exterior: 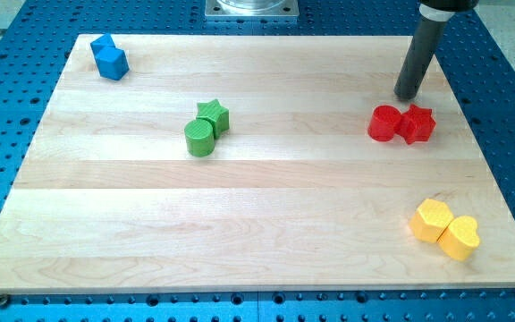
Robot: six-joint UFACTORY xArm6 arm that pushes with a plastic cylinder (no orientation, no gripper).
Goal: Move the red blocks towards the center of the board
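Note:
A red cylinder [384, 123] and a red star [417, 124] sit touching each other at the view's right, above the board's mid-height. My tip [407, 95] stands just above them toward the view's top, close to the gap between the two, a small way off both. The rod rises from it to the view's top right.
A green star [213, 114] and a green cylinder [200, 138] touch left of centre. Two blue blocks [110, 57] sit at the top left corner. A yellow block [432, 220] and a yellow heart [460, 238] sit at the bottom right. The wooden board [257, 241] lies on a blue perforated table.

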